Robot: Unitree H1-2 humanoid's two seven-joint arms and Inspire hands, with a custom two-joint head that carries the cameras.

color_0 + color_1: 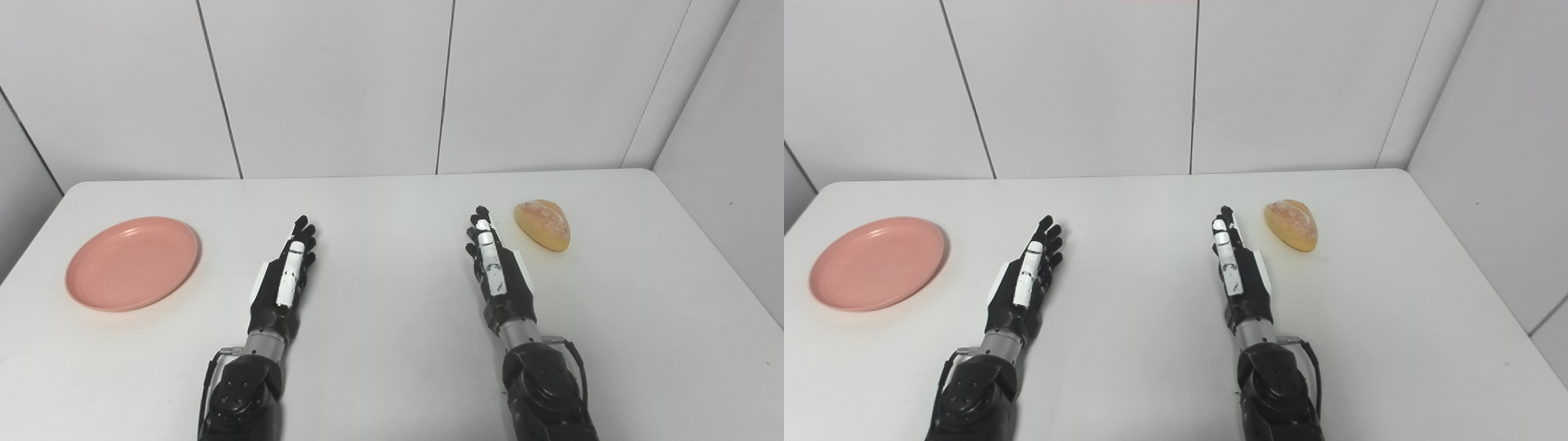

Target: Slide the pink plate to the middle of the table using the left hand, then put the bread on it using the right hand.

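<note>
Looking down from the head cameras, we see a white table [392,367] set against pale panelled walls [331,86], with both arms reaching in from the bottom edge. The pink plate [132,263] sits on the far left part of the table, flat and with nothing on it, well apart from the left hand [285,275]. That hand lies low over the table left of centre, fingers stretched forward and close together, holding nothing; we read it as open. The bread [543,224], a golden roll, rests on the right part of the table, a little farther back than the plate. The right hand [497,269] is extended the same way, edge-on to us, its fingertips [481,215] near the bread's left side but not touching it; it too holds nothing and looks open, though its thin profile hides how far the fingers spread. Between the two hands the middle of the table is bare white surface. Whether the palms rest on the tabletop or hover just above it, we cannot tell from either view. The dark forearms [974,392] are cut off by the lower edge
</note>
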